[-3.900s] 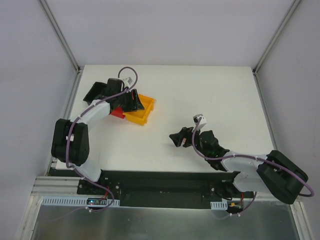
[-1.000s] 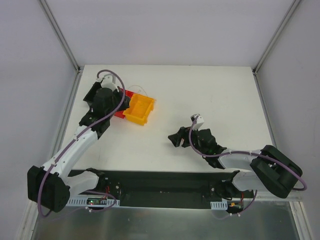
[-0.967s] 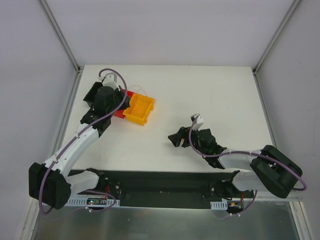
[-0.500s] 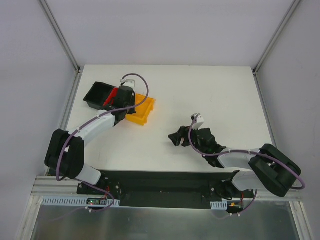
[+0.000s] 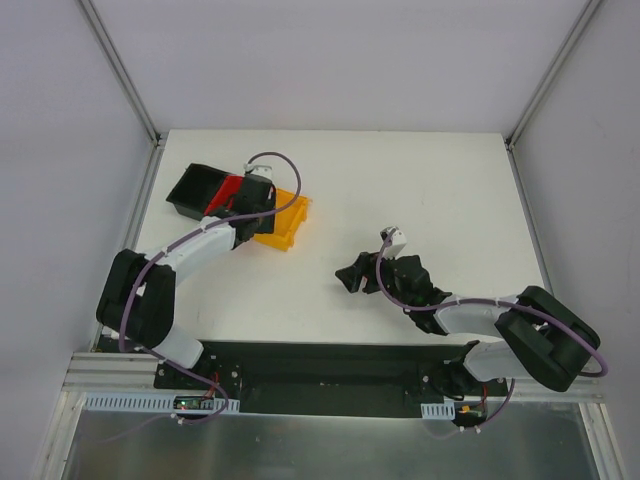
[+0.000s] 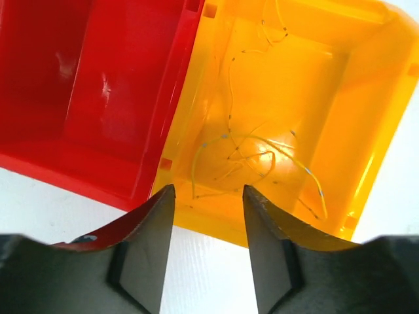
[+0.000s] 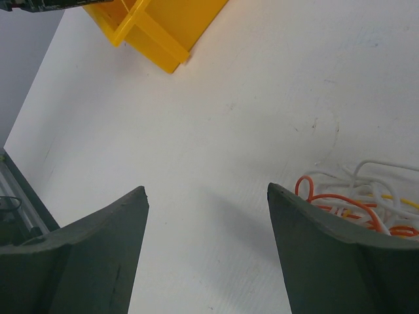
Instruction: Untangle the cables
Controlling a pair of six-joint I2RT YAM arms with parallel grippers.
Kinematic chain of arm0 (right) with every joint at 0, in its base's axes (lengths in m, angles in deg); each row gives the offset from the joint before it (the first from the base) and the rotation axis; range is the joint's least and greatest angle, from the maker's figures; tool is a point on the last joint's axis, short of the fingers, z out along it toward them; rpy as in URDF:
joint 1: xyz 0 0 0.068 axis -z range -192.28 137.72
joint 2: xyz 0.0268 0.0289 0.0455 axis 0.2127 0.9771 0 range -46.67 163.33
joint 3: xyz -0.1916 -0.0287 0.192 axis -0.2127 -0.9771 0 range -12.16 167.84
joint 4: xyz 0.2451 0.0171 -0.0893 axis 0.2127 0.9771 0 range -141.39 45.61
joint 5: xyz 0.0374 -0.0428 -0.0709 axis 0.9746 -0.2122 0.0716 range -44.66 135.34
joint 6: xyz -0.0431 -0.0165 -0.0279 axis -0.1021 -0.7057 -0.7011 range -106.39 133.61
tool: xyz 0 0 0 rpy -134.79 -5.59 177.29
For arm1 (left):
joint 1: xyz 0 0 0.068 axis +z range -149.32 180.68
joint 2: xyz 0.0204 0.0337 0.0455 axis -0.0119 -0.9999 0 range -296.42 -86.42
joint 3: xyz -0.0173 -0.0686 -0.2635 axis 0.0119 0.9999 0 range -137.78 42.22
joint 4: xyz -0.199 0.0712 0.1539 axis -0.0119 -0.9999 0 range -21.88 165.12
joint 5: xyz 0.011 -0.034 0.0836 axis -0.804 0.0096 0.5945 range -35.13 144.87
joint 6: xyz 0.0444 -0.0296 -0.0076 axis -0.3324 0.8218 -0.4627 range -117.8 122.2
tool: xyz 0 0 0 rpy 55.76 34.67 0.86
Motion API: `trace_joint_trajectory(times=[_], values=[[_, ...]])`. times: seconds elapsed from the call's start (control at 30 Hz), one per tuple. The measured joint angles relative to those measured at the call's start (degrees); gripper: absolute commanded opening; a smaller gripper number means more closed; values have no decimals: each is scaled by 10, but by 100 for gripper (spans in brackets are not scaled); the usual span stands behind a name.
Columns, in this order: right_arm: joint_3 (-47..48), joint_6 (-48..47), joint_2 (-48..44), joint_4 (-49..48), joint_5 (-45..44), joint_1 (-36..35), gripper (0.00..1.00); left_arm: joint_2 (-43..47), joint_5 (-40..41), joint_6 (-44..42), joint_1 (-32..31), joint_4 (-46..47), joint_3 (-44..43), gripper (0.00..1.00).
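Note:
The cables (image 7: 350, 199), a small tangle of orange and white loops, lie on the white table just right of my right gripper (image 7: 206, 190). That gripper is open and empty, and the tangle sits beside its right finger (image 7: 327, 255), not between the jaws. In the top view my right gripper (image 5: 352, 275) hides the tangle. My left gripper (image 6: 208, 191) hovers open over the near wall of the yellow bin (image 6: 386, 98). A thin yellow wire (image 6: 255, 154) lies curled on that bin's floor. Nothing is between the left fingers.
A red bin (image 6: 98, 98) stands against the yellow bin's left side. A black bin (image 5: 190, 190) is further left, near the table's (image 5: 420, 180) left edge. The yellow bin (image 7: 163, 39) is far ahead-left of my right gripper. Metal frame posts stand at the back corners.
My left arm is still over the red and yellow bins, and its jaws have come apart. The right arm has not moved.

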Motion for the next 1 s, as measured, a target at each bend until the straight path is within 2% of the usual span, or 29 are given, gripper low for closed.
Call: trace_joint_trajectory(times=[0.1,0.23,0.4,0.5,0.63,0.8,0.9,1.0], values=[[0,0,0,0,0,0,76,21,-2,8,0,-14,0,61],[0,0,0,0,0,1,76,86,-20,19,0,-38,0,70],[-6,1,-26,4,-13,1,76,201,-90,34,0,-54,9,71],[-26,14,-102,53,-70,0,74,230,-185,41,1,-63,1,68],[-39,43,-229,155,-161,1,72,152,-365,66,0,-59,-66,56],[-53,88,-318,269,-220,16,70,10,-514,91,-8,-42,-119,57],[-58,104,-319,315,-215,34,69,-39,-570,101,-19,-47,-118,57],[-55,114,-278,339,-196,54,69,-50,-600,101,-32,-48,-104,57]])
